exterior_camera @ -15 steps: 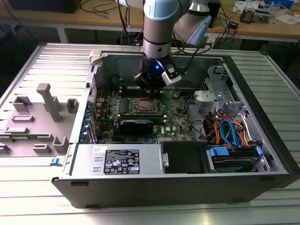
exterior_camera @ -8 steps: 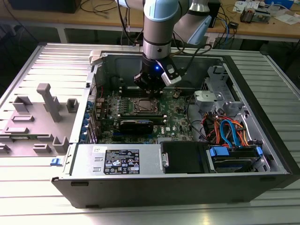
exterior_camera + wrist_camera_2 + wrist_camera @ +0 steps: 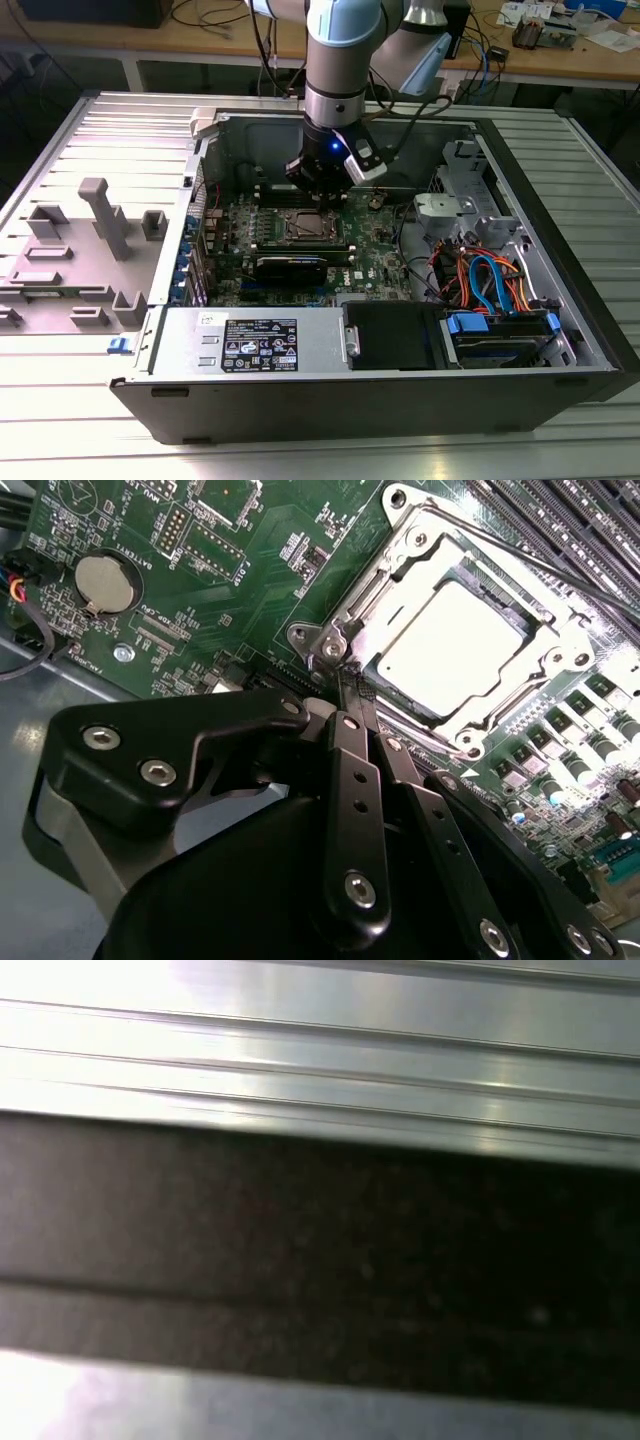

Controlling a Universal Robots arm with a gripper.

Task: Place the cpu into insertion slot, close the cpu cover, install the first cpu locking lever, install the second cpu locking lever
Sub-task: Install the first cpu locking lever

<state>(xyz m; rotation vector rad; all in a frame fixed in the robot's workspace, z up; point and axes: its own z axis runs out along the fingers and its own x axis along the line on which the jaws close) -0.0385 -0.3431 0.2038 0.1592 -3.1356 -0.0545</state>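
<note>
The open computer case lay flat on the ribbed metal desk, and inside it the green motherboard filled the middle. Over the board the arm hung straight down, its wrist lit blue. At nine o'clock from the case a grey plastic holder sat on the desk, right up against its side.

The pincer hovered just at twelve o'clock of the socket in the exterior view. In the second wrist view the pincer was narrow, the black fingers pressed together with nothing seen between them, the tip touching or just above the socket's corner.

The socket sat at two o'clock from that tip. The chip was already seated in it, its top glaring white. The cover plate lay down around the chip. A thin lever rod ran along the socket's far edge; whether it was latched I could not tell. A round coin battery sat at ten o'clock on the board.
</note>
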